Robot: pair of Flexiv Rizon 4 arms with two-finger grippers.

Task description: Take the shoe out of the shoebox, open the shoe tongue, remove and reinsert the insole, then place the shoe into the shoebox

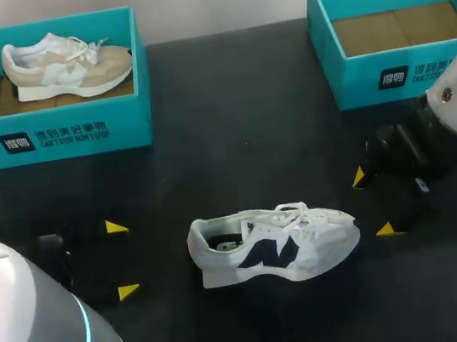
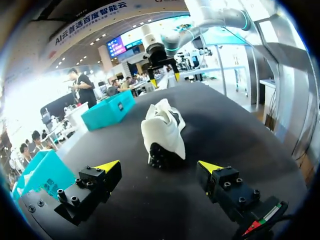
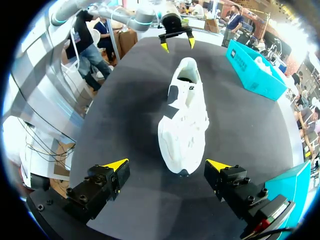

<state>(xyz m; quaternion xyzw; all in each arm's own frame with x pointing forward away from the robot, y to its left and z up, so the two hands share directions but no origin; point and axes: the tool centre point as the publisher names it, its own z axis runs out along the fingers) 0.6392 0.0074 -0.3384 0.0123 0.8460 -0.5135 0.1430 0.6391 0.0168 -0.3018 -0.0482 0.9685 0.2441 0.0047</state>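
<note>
Left gripper (image 1: 122, 259) and right gripper (image 1: 373, 203), both spread, are faced by the white sneaker (image 1: 274, 244) heel and toe respectively; right nearer.

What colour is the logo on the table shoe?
Dark navy logo on white shoe; best in head view.

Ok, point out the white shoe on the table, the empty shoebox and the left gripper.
white shoe (image 1: 268, 251): head view, on its dark side panel.
empty shoebox (image 1: 357, 83): head view, on its front wall.
left gripper (image 1: 122, 259): head view, midway between its yellow tips.
</note>
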